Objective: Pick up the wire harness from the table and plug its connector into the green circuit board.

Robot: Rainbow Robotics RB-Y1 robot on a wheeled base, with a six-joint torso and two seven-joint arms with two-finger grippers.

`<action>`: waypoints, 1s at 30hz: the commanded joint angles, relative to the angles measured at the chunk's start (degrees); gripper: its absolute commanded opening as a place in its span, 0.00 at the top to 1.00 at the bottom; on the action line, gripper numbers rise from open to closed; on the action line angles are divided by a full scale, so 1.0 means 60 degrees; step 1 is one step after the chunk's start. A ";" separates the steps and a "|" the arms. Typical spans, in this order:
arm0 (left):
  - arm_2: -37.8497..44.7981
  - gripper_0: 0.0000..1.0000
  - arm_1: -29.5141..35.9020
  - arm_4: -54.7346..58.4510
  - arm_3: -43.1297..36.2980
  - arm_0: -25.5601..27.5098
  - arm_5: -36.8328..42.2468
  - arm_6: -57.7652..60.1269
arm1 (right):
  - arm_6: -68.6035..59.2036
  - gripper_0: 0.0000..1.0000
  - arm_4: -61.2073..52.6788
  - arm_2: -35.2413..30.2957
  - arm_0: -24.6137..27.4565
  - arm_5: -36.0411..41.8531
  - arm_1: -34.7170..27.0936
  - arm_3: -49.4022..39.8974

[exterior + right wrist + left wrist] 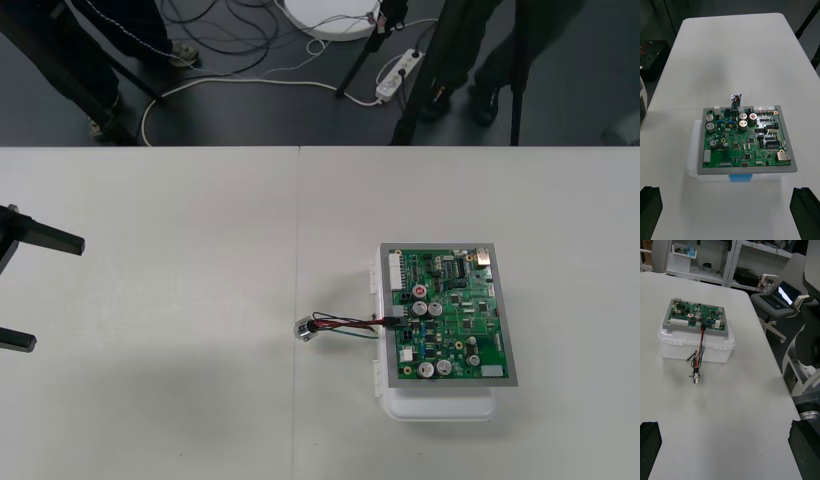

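Plug (pixel 703 328) of the wire harness (pixel 345 323) sits in a connector on the left edge of the green circuit board (pixel 452 315). From there the red, black and green wires (pixel 700 347) stick out away from the white base (pixel 675 348) to the round metal socket (pixel 307 328), which hangs in the air above the table (pixel 150 410), clear of the base, on the board's left.

Left gripper (pixel 58 293) waits at the table's left side, well apart from the board and the harness. Its black fingers (pixel 45 238) are spread wide and hold nothing.

Right gripper (pixel 728 189) is on the board's opposite side from the harness — in its wrist view its two fingers (pixel 804 210) stand far apart, with bare table between them and the board just beyond. Nothing is in its grasp.
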 commanded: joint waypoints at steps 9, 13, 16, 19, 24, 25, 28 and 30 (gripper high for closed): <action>0.0323 0.00 0.0457 -0.0051 -0.0147 -0.0330 -0.0424 0.0709 | 0.0120 0.00 -0.0017 -0.0278 0.0040 -0.0078 0.0044 -0.0056; 0.0323 0.00 0.0457 -0.0051 -0.0147 -0.0330 -0.0424 0.0709 | 0.0120 0.00 -0.0017 -0.0278 0.0040 -0.0078 0.0044 -0.0056; 0.0323 0.00 0.0457 -0.0051 -0.0147 -0.0330 -0.0424 0.0709 | 0.0120 0.00 -0.0017 -0.0278 0.0040 -0.0078 0.0044 -0.0056; 0.0323 0.00 0.0457 -0.0051 -0.0147 -0.0330 -0.0424 0.0709 | 0.0120 0.00 -0.0017 -0.0278 0.0040 -0.0078 0.0044 -0.0056; 0.0323 0.00 0.0457 -0.0051 -0.0147 -0.0330 -0.0424 0.0709 | 0.0120 0.00 -0.0017 -0.0278 0.0040 -0.0078 0.0044 -0.0056; 0.0323 0.00 0.0457 -0.0051 -0.0147 -0.0330 -0.0424 0.0709 | 0.0120 0.00 -0.0017 -0.0278 0.0040 -0.0078 0.0044 -0.0056; 0.0323 0.00 0.0457 -0.0051 -0.0147 -0.0330 -0.0424 0.0709 | 0.0120 0.00 -0.0017 -0.0278 0.0040 -0.0078 0.0044 -0.0056; 0.0323 0.00 0.0457 -0.0051 -0.0147 -0.0330 -0.0424 0.0709 | 0.0120 0.00 -0.0017 -0.0278 0.0040 -0.0078 0.0044 -0.0056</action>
